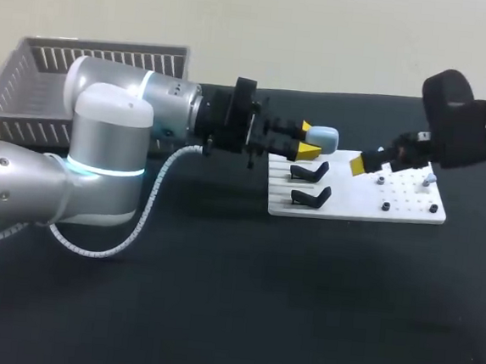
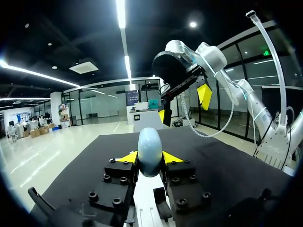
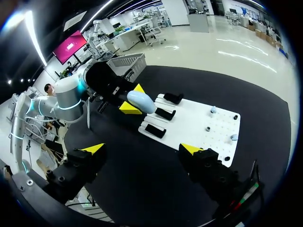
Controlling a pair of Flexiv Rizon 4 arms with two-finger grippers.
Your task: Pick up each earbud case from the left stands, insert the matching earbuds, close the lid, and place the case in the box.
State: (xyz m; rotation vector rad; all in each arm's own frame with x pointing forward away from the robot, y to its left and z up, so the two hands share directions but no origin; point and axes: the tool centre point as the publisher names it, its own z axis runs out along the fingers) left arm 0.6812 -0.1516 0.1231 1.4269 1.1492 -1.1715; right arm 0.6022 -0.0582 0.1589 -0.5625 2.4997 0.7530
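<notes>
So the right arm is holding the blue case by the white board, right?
No. The left arm holds the blue case in its jaws by the white board. The left wrist view shows it pinched between them.

Smooth, glossy pale-blue case [image 1: 323,138]; matt white plastic board [image 1: 355,211]; matt black tabletop [image 1: 216,299]; grey plastic basket [image 1: 28,104].

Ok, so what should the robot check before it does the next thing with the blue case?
1. Grip: left gripper shut on the blue case from both sides: ok.
2. Case held clear of the black stands, over the white board: ok.
3. Case lid open for earbuds: no.
4. Free hand: right gripper open and empty: ok.
5. Small earbuds sitting on the board: ok.
</notes>
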